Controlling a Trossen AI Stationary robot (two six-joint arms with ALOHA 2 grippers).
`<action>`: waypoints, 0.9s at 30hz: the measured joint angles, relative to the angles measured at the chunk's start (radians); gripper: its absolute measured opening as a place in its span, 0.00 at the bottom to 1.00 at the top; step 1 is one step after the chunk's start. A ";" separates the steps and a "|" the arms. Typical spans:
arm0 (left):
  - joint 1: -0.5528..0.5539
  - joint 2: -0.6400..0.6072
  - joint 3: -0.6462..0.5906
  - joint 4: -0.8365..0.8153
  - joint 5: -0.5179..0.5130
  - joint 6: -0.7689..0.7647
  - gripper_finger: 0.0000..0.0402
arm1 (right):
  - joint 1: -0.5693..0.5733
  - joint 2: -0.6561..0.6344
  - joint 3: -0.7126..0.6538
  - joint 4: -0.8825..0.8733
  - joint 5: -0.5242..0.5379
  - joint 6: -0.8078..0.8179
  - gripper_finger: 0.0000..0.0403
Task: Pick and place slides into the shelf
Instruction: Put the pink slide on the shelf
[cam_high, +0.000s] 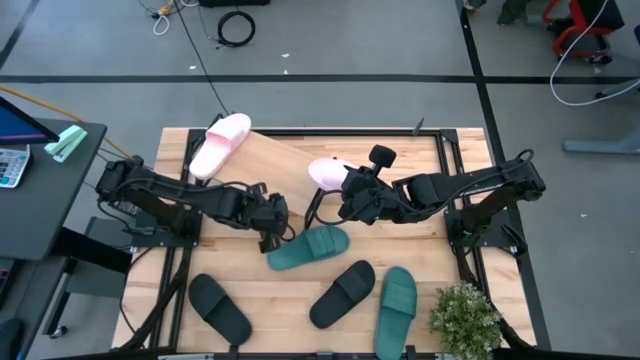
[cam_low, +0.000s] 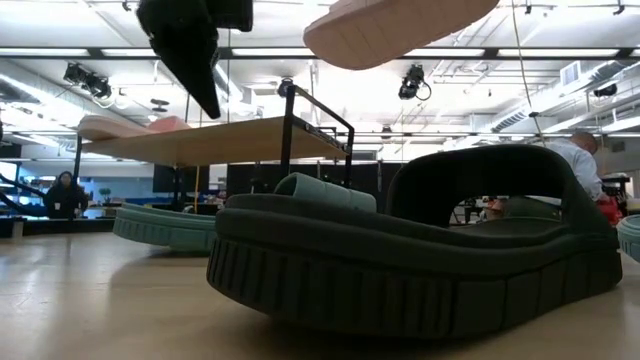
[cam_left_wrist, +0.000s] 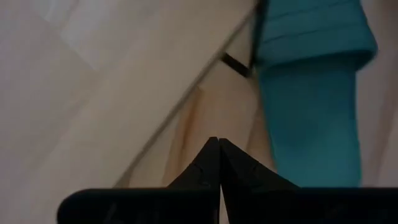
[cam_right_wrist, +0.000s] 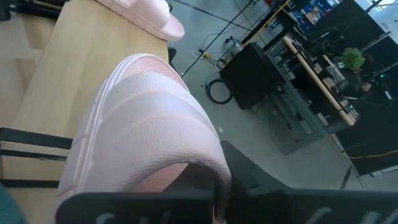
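Slides lie scattered: one pink slide (cam_high: 221, 143) sits on the far-left corner of the shelf (cam_high: 285, 165), a second pink slide (cam_high: 327, 172) hangs in the right claw (cam_high: 349, 196) over the shelf's right edge. On the bench (cam_high: 295, 305) lie one teal slide (cam_high: 308, 248) just beside the left claw (cam_high: 271, 238), another teal slide (cam_high: 397, 308) near the plant (cam_high: 465, 320), and two black slides (cam_high: 220, 308) (cam_high: 343, 293) along the near side.

Right claw is clamped on the pink slide near its strap; the sole shows high in the low view, clear of the shelf top. Left claw has its fingers (cam_left_wrist: 217, 163) pressed together, holding nothing, tip pointing at the bench beside the teal slide.

Risks, judged from here:
- Pink slide hangs near the shelf's right edge; released there it may tip off onto the bench.
- Foam is soft, so the grip could slip or the slide could swing and land crooked.
- Both arms are near each other mid-bench; if the left goes for the teal slide while the right lowers, they could collide.
- Left claw pressed together can only shove the teal slide, not grip it.
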 joint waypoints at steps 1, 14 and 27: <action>0.009 0.006 0.000 0.011 0.000 0.000 0.01 | 0.000 0.000 0.000 0.000 0.000 -0.004 0.02; 0.140 0.162 0.000 0.143 -0.001 0.087 0.01 | 0.000 -0.001 0.000 0.000 0.001 -0.016 0.02; 0.369 0.166 0.000 0.369 -0.021 0.203 0.01 | 0.000 -0.008 0.000 -0.020 0.142 -0.019 0.02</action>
